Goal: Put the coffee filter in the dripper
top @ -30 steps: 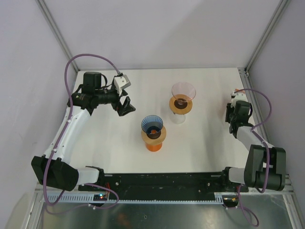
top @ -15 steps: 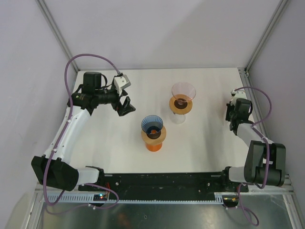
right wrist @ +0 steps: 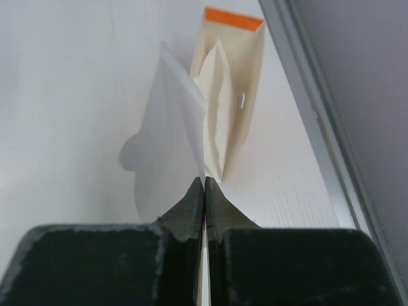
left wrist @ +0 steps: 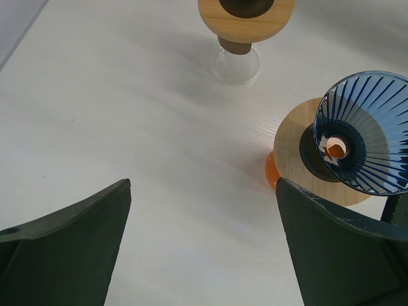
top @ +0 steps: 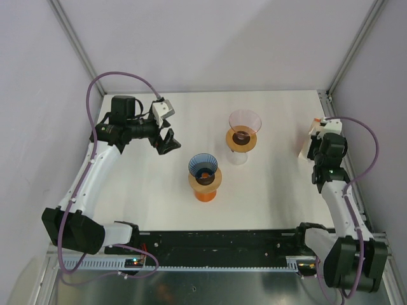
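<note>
**Right claw** (right wrist: 204, 185): fingers pressed together, with the thin white filter (right wrist: 167, 137) pinched by its edge between the tips.
- The sheet stands on edge straight ahead of the tips and fans out to their left, above the table (right wrist: 57, 95).
- Just past the tips and slightly right is a cream filter pack (right wrist: 233, 76) with an orange band at its far end.
- The pack and the held sheet are touching or nearly so; which one cannot be told.
- A metal rail (right wrist: 312, 108) runs along the claw's right side.

**Left claw** (left wrist: 203, 191): fingers wide apart with nothing between them, hanging over bare table.
- The blue dripper (left wrist: 366, 131) is ahead and to the right of the claw, close to the right finger but apart from it.
- It sits upright on a wood ring (left wrist: 294, 159) over an orange base (left wrist: 273, 173). Its ribs and bottom hole are in plain view.
- Farther ahead and well apart is a second stand with a clear glass foot (left wrist: 236, 64). The overhead view shows a pink dripper (top: 245, 119) on it.

**Filter position:** in the right claw's grip. Both drippers lie well off to that claw's left, and the filter is not yet in either.
</note>
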Controlling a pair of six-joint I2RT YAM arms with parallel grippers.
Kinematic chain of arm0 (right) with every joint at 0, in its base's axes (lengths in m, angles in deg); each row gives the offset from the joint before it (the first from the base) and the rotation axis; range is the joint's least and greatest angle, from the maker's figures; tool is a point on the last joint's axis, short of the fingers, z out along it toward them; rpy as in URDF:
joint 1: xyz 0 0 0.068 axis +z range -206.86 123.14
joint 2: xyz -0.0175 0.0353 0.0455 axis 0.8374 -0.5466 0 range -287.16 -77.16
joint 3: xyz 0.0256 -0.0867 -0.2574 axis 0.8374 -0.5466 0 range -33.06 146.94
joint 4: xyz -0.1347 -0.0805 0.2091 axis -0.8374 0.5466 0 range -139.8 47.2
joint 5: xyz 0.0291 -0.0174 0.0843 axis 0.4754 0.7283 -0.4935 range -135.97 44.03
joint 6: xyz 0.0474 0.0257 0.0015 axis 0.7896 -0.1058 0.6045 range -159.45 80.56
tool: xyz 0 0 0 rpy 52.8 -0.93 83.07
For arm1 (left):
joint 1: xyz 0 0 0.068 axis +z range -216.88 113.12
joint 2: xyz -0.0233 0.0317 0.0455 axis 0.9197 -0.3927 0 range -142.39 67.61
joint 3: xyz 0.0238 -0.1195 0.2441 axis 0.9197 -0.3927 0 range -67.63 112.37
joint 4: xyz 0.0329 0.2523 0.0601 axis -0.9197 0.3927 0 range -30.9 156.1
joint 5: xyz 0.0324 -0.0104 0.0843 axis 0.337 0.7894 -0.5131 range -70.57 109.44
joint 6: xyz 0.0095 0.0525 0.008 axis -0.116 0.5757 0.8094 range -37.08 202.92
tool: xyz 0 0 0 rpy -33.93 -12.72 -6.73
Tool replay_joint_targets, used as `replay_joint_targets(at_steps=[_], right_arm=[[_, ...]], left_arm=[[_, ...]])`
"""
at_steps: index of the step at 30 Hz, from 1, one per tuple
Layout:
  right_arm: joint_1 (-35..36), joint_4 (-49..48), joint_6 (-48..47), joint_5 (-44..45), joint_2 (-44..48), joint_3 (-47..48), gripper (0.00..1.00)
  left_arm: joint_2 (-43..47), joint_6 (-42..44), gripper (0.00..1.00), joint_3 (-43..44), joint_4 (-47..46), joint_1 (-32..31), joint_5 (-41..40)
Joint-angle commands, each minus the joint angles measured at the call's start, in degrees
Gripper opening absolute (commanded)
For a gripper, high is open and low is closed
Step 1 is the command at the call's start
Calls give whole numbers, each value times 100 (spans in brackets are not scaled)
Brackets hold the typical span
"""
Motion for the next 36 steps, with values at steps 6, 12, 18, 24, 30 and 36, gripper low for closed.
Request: replay_joint_targets(at_steps=[6, 12, 18, 24, 30, 36], right_arm=[[81, 801, 700, 257, 958, 1006, 0], [90, 1873, 877, -292, 1109, 2213, 0], [231, 3451, 1103, -1818, 565, 3901, 0], [1414, 5104, 1186, -2619, -141, 5675, 0], [3802, 5909, 1453, -1838, -900, 6892, 0], [5586, 6844, 1268, -1169, -2278, 8314, 0]], left_arm=[[20, -30, 100, 301, -19, 37, -29], [177, -145, 100, 369, -16, 37, -323], [367, -378, 100, 538, -17, 37, -590], [703, -635, 100, 621, -14, 28, -656], [1086, -851, 100, 608, -4, 24, -682], [1407, -908, 100, 567, 72, 20, -746]])
